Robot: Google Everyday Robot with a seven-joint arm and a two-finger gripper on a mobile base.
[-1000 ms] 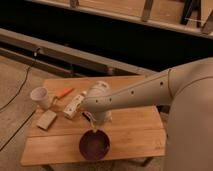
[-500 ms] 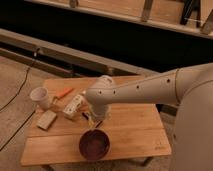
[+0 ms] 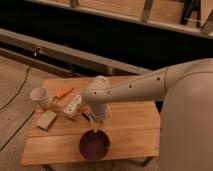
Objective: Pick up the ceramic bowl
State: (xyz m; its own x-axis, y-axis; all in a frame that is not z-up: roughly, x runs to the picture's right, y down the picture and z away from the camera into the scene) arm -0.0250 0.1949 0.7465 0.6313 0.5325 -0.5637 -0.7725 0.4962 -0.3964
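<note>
The ceramic bowl (image 3: 95, 145), round and dark maroon, sits on the wooden table (image 3: 130, 125) near its front edge. My gripper (image 3: 96, 124) points straight down from the pale arm (image 3: 130, 90), just above the bowl's far rim. It is open and holds nothing. The bowl rests on the table.
At the table's left end stand a white cup (image 3: 40, 96), an orange object (image 3: 63, 93), a white packet (image 3: 73, 105) and a tan block (image 3: 46, 120). A dark cable (image 3: 20, 90) runs across the floor on the left. A low ledge and a dark wall lie behind the table.
The arm has shifted slightly, while the gripper stays over the bowl's far rim. The bowl and the other items have not moved.
</note>
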